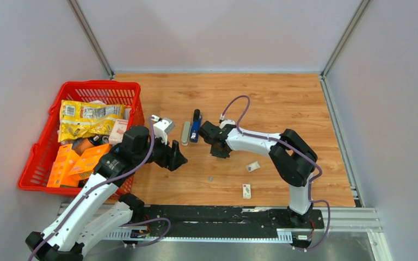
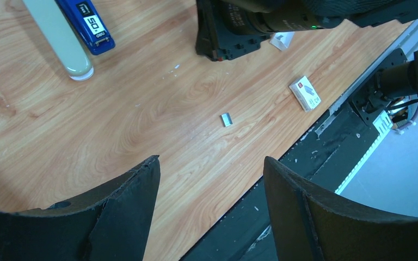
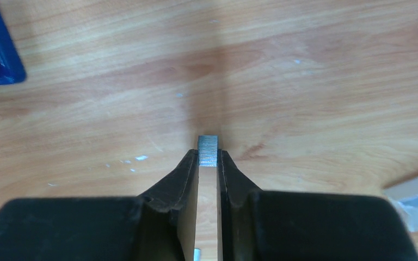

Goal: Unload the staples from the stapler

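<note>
Nearest the arms, a small white packet point(image 1: 246, 190) is lying on the wooden table point(image 1: 283, 103), at about 5 o'clock from the table's middle. A second white packet point(image 1: 253, 166) is lying a little further in, at 1 o'clock from the first. A loose strip of staples point(image 1: 210, 178) is lying flat on the wood at about 9 o'clock from the first packet, not touching anything else.

A bit further in, the left gripper point(image 2: 211, 163) is hanging over the wood with its two fingers point(image 2: 125, 201) spread wide and nothing between them. From its own camera the loose strip is showing on the table past the gap.

The right gripper point(image 3: 208, 157) is pointing down at the table. Its fingers are squeezing a second strip of staples point(image 3: 208, 148), and the strip is poking out past the tips. I cannot tell if the strip is touching the wood.

The blue stapler point(image 1: 196, 126) is lying at about 10 o'clock from the right gripper, close to it. A pale stapler point(image 1: 185, 133) is lying just beside the blue one, on its 9 o'clock side.

Far over at 9 o'clock, a red basket point(image 1: 35, 163) is sitting at the table's edge, holding yellow and orange packs
</note>
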`<state>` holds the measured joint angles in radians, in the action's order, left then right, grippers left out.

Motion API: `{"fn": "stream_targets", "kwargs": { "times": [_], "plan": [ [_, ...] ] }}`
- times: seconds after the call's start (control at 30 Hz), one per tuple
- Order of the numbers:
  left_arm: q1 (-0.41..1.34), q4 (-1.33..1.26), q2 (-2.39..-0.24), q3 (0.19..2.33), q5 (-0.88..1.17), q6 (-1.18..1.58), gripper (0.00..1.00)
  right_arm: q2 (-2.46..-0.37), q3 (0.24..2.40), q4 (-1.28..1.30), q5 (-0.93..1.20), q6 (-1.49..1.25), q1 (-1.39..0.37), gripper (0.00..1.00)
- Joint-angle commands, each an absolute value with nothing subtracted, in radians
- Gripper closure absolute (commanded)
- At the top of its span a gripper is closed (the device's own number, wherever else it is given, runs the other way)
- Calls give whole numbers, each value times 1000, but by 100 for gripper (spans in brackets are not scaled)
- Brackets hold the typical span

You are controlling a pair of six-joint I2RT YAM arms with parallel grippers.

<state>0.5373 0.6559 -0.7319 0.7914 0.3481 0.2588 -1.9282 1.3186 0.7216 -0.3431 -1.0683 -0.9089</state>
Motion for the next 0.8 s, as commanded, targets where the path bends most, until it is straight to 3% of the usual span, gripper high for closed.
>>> {"fn": "stream_targets", "kwargs": {
  "times": [0.0,0.47,0.77],
  "plan": [
    [543,653,-727,787,334,235,23,-1803,1278,788,-420,-1009,-916,89],
    [543,646,-718,784,351,230,23,-1431,1051,919,-466,-819,-922,86],
    [540,632,-713,778,354,230,23,-1413,1020,954,-514,-695,-916,84]
  ]
}}
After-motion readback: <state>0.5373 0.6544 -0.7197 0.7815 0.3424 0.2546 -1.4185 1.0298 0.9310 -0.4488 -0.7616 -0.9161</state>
